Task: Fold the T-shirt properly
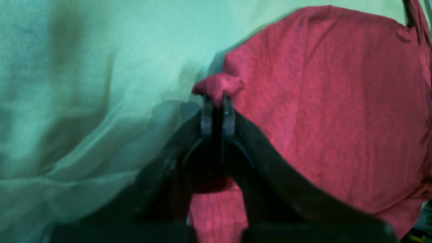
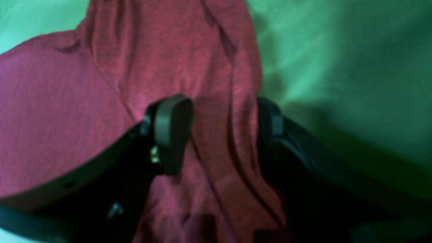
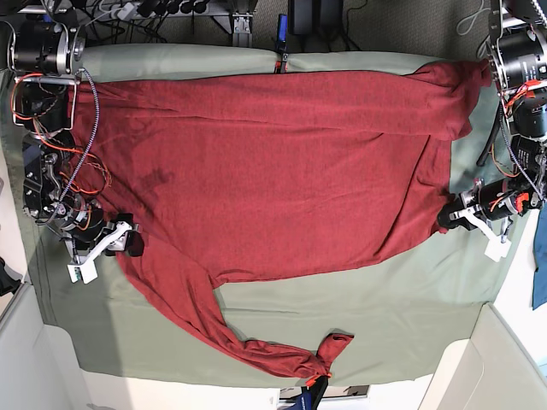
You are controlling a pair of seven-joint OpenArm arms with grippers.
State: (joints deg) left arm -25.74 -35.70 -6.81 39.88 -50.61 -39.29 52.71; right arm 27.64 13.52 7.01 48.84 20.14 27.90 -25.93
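Note:
The dark red T-shirt (image 3: 273, 171) lies spread across the sage-green table cloth (image 3: 367, 316). One long sleeve (image 3: 248, 346) trails toward the near edge. In the base view my left gripper (image 3: 446, 213) is at the shirt's right edge. In the left wrist view my left gripper (image 1: 218, 98) is shut on a small bunch of the T-shirt (image 1: 337, 118). My right gripper (image 3: 132, 244) is at the shirt's left edge. In the right wrist view my right gripper (image 2: 219, 128) stands open, its fingers (image 2: 172, 131) straddling a ridge of the T-shirt (image 2: 50, 118) without pinching it.
A blue cloth (image 3: 540, 273) hangs past the table's right side. Cables and a blue object (image 3: 282, 26) sit along the far edge. A dark item (image 3: 308, 397) lies at the near edge by the sleeve cuff. Bare green cloth (image 1: 84, 101) lies beside the shirt.

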